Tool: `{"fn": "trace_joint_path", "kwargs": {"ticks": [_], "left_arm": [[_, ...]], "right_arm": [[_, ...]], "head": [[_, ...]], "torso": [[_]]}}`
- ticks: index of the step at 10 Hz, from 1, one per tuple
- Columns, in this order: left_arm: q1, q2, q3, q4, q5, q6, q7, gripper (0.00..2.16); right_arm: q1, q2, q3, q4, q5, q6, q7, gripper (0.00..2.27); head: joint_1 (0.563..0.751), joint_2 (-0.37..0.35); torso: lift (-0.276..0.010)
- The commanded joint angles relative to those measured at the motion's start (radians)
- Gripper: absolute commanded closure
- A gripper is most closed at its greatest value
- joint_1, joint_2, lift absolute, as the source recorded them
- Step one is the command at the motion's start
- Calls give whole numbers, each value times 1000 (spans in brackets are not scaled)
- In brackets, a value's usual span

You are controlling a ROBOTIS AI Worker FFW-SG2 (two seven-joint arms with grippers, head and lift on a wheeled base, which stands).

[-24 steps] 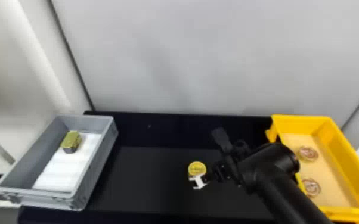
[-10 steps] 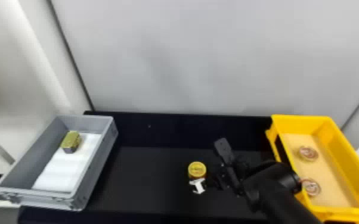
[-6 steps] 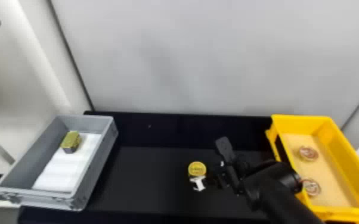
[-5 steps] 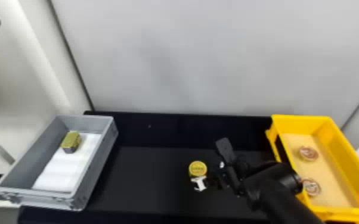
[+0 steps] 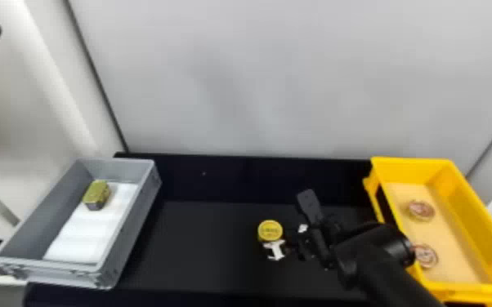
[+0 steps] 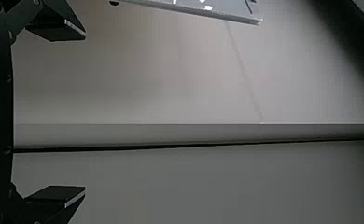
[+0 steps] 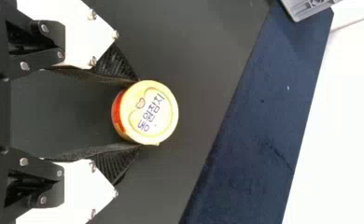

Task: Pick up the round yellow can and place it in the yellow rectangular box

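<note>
Black table [image 5: 200, 245], left of the yellow rectangular box [image 5: 468, 216]: the right tool [image 7: 139, 113] holds the round yellow can [image 7: 148, 113], also left of the box; the left tool [image 6: 85, 113] is wide. Shallow fingertip contact could cause slipping; a low carry could strike the box wall.

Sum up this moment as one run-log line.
right claw: closed on round yellow can | can: outside yellow rectangular box | left claw: open, empty
</note>
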Motion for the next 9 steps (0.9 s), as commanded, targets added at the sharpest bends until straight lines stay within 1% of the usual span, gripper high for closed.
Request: {"fn": "trace_joint_path", "kwargs": {"ticks": [1,6,8,9], "left_arm": [[2,-1,0,0,-1,2,0,113],[12,2,3,-3,-2,9,-1,113],[17,5,9,-8,-2,15,-1,113],[20,6,14,-11,-2,20,-1,113]], "right_arm": [[3,1,3,-22,0,1,3,582],[17,1,15,-134,-18,44,8,648],[38,1,14,-247,-18,96,14,648],[61,-8,1,-355,-9,143,12,647]], "head": [[694,54],[694,54],[694,54],[694,54]], "torso": [[0],[0],[0],[0]]}}
